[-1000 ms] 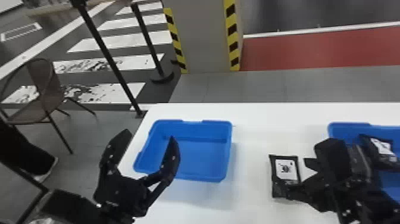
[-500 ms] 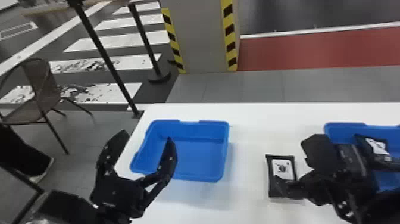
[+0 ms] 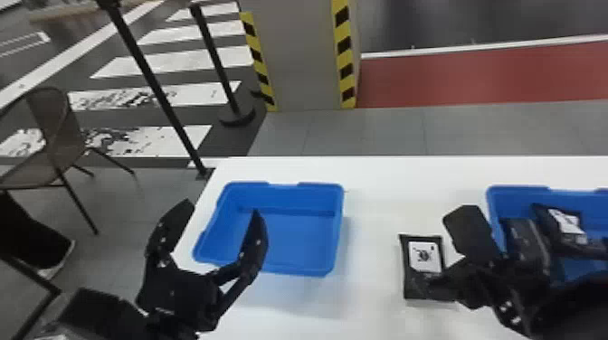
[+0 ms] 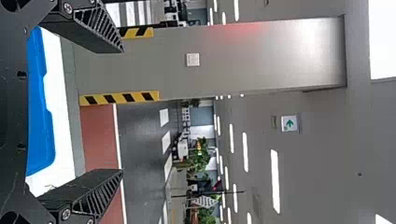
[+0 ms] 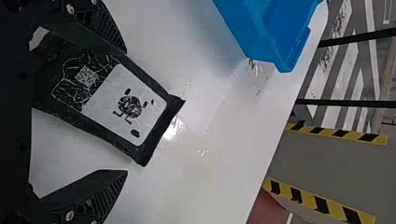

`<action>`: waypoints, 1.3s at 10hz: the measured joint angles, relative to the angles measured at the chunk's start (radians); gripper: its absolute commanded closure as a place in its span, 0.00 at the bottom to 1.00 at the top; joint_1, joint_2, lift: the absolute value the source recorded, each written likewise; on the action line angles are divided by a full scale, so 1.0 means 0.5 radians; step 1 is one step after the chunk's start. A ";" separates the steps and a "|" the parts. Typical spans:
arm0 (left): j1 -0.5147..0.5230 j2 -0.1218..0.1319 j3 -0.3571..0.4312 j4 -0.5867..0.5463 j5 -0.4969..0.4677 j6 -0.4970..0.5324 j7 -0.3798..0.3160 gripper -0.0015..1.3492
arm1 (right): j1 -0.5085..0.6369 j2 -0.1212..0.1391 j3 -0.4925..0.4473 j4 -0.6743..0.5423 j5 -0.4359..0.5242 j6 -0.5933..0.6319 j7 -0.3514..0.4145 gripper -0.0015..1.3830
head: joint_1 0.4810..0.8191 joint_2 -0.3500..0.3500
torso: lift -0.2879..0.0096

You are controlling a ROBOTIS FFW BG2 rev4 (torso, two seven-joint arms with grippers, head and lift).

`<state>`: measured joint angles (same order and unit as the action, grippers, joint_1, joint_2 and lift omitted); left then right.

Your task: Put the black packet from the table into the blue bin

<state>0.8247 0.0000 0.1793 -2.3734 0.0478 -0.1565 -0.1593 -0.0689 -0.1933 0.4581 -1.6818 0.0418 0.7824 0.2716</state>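
Note:
The black packet (image 3: 427, 282) with its white label lies flat on the white table in the head view. At its right side is my right gripper (image 3: 445, 252), its fingers spread, one reaching over the packet's near part. In the right wrist view the packet (image 5: 70, 109) extends between the open fingers of the right gripper (image 5: 125, 111), close to one of them. An empty blue bin (image 3: 294, 239) stands left of the packet. My left gripper (image 3: 221, 207) is open over that bin's left side; the left wrist view has the left gripper (image 4: 122, 111) with nothing between its fingers.
A second blue bin (image 3: 520, 189) at the right holds black packets (image 3: 565, 230), close beside the right arm. Bare white table (image 3: 375, 203) lies between the two bins. A chair (image 3: 59, 140) and posts stand on the floor beyond the table's left edge.
My right gripper has moved left, closer over the packet, with its fingers still apart. The head view has shifted slightly. The left gripper has stayed nearly still over the bin.

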 measured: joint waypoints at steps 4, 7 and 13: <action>-0.004 0.000 -0.004 0.017 0.013 0.008 0.000 0.08 | -0.051 0.010 0.025 0.193 -0.011 -0.128 0.031 0.77 | 0.63 0.91 | 0.60; 0.000 0.000 0.000 0.017 0.024 0.002 0.000 0.08 | -0.040 0.009 0.025 0.210 -0.066 -0.212 0.031 0.86 | 0.63 0.93 | 0.60; 0.010 0.000 0.009 0.017 0.036 -0.017 0.000 0.09 | 0.246 0.032 -0.311 -0.212 -0.129 -0.499 0.030 0.86 | 0.63 0.90 | 0.60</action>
<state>0.8295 0.0000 0.1836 -2.3647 0.0658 -0.1651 -0.1594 0.0540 -0.1772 0.3026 -1.7880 -0.0226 0.5328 0.2864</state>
